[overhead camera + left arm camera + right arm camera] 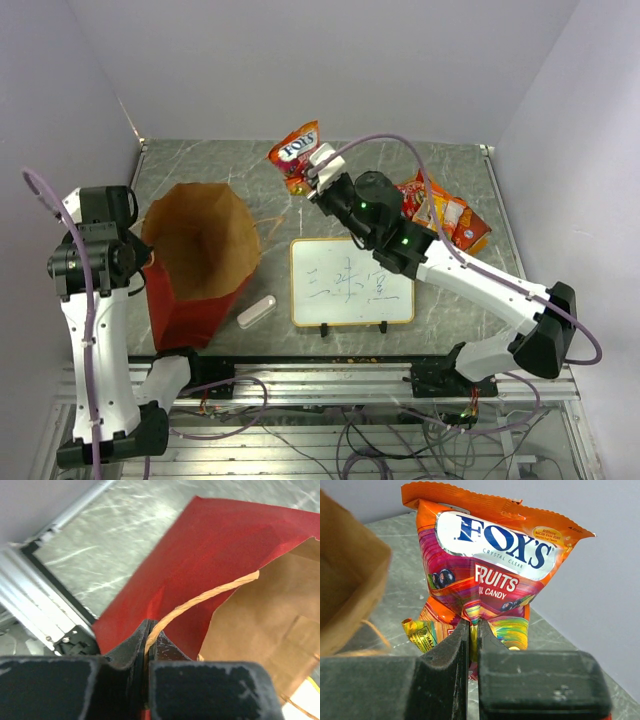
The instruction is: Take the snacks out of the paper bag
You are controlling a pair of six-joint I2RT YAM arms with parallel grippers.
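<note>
The paper bag stands open on the left of the table, red outside and brown inside. My left gripper is shut on its thin twine handle at the bag's left rim. An orange Fox's candy packet, one of the snacks, hangs in the air behind the bag's right side, with my right gripper shut on its lower edge. In the right wrist view the packet stands upright above the fingertips, and the bag's brown rim shows at the left. More snacks lie at the back right.
A framed whiteboard with writing lies in the middle near the front edge. A small white eraser block rests between it and the bag. Walls close the table at the back and on both sides.
</note>
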